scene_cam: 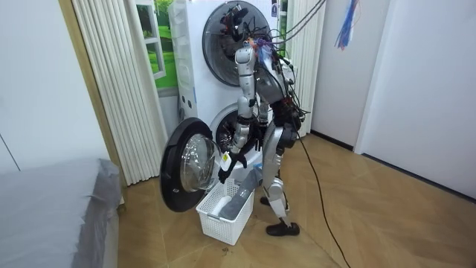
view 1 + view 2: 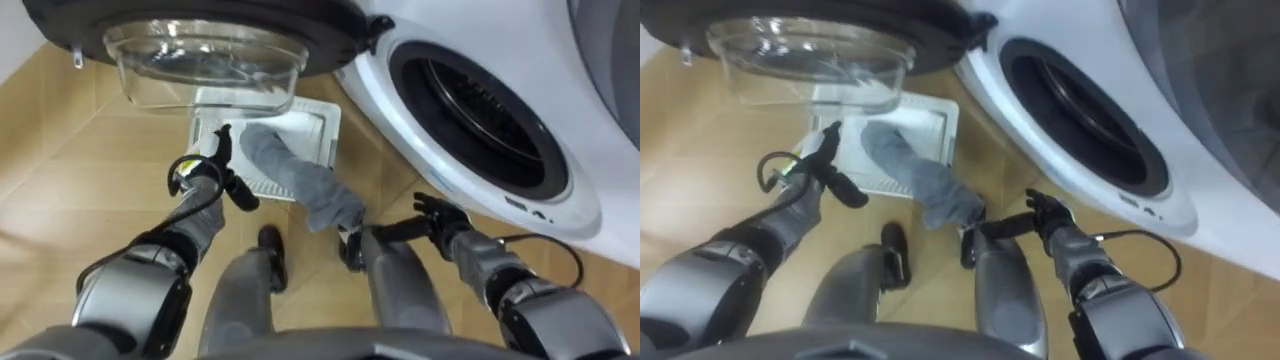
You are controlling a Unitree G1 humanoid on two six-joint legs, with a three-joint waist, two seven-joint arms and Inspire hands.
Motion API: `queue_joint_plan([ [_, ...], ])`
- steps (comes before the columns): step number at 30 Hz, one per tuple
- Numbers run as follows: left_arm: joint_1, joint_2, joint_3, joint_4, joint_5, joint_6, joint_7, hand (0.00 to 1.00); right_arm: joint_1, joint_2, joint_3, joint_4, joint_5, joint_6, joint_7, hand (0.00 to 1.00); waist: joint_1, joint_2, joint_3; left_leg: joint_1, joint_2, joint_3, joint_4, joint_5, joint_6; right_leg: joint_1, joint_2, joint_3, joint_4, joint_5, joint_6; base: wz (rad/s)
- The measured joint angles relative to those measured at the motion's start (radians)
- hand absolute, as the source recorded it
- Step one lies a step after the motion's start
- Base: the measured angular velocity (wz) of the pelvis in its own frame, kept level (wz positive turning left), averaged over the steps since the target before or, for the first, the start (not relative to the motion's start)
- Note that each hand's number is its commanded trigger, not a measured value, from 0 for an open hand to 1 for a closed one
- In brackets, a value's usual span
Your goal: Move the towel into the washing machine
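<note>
We face the washing machine, its door open. In the white basket on the floor lies the grey towel, trailing over the rim. Our left hand hovers beside it, fingers straight and empty; our right hand is relaxed and empty.

— What's around you?
— Wood floor under me, white wall on the room view's right.
— And the other side?
— A pale pleated curtain, a window showing green, a grey bed in front.
</note>
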Motion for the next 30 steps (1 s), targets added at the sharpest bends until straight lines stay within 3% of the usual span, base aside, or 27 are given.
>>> queue_joint_plan([
  [4, -0.027, -0.003, -0.031, 0.0, 0.028, 0.0, 0.004, 0.0, -0.007, -0.001, 0.015, -0.024, 0.043, -0.021, -0.01, 0.0, -0.013, 0.003, 0.0046, -0.117, 0.011, 0.01, 0.144, -0.003, 0.0, -0.097, 0.002, 0.027, 0.081, -0.005, -0.007, -0.19],
  [6, -0.058, 0.006, -0.048, 0.0, 0.069, 0.001, 0.004, 0.0, -0.007, -0.001, 0.016, -0.059, 0.087, -0.033, 0.004, 0.0, -0.046, 0.007, 0.0076, -0.181, 0.022, 0.021, 0.206, -0.007, 0.001, -0.161, -0.004, 0.046, 0.138, -0.012, -0.011, 0.0],
  [10, -0.111, 0.017, -0.081, -0.013, 0.106, 0.003, 0.003, 0.0, -0.012, -0.004, 0.017, -0.099, 0.175, -0.04, 0.017, 0.0, -0.076, 0.008, 0.0082, -0.281, 0.025, 0.029, 0.298, -0.021, 0.014, -0.264, -0.01, 0.059, 0.239, -0.027, -0.006, 0.04],
  [13, -0.134, 0.015, -0.137, -0.019, 0.12, 0.002, 0.002, 0.0, -0.02, -0.021, 0.029, -0.11, 0.238, -0.044, 0.04, 0.0, -0.085, 0.007, 0.008, -0.329, 0.027, 0.031, 0.369, -0.082, 0.023, -0.326, -0.007, 0.08, 0.319, -0.072, -0.004, -0.07],
  [15, -0.144, 0.023, -0.16, -0.021, 0.127, 0.002, 0.002, 0.0, -0.024, -0.031, 0.036, -0.138, 0.263, -0.052, 0.063, 0.0, -0.104, 0.008, 0.0074, -0.371, 0.034, 0.031, 0.426, -0.154, 0.029, -0.377, -0.005, 0.08, 0.379, -0.123, -0.003, -0.09],
  [17, -0.158, 0.03, -0.164, -0.025, 0.136, 0.003, 0.003, 0.0, -0.025, -0.029, 0.03, -0.163, 0.268, -0.065, 0.07, 0.0, -0.119, 0.007, 0.0074, -0.419, 0.044, 0.03, 0.477, -0.212, 0.041, -0.44, -0.005, 0.076, 0.441, -0.141, -0.01, -0.02],
  [22, -0.158, 0.024, -0.195, -0.029, 0.201, 0.002, 0.007, 0.0, -0.028, -0.035, 0.036, -0.177, 0.323, -0.109, 0.074, 0.0, -0.169, 0.007, 0.0068, -0.478, 0.045, 0.037, 0.551, -0.214, 0.039, -0.505, -0.003, 0.095, 0.515, -0.147, -0.009, 0.01],
  [30, -0.177, 0.025, -0.286, -0.014, 0.219, 0.0, 0.024, 0.0, -0.037, -0.034, 0.088, -0.176, 0.389, -0.15, 0.129, 0.0, -0.214, 0.007, 0.0068, -0.536, 0.076, 0.022, 0.591, -0.206, 0.017, -0.554, 0.02, 0.062, 0.532, -0.127, -0.036, -0.04],
])
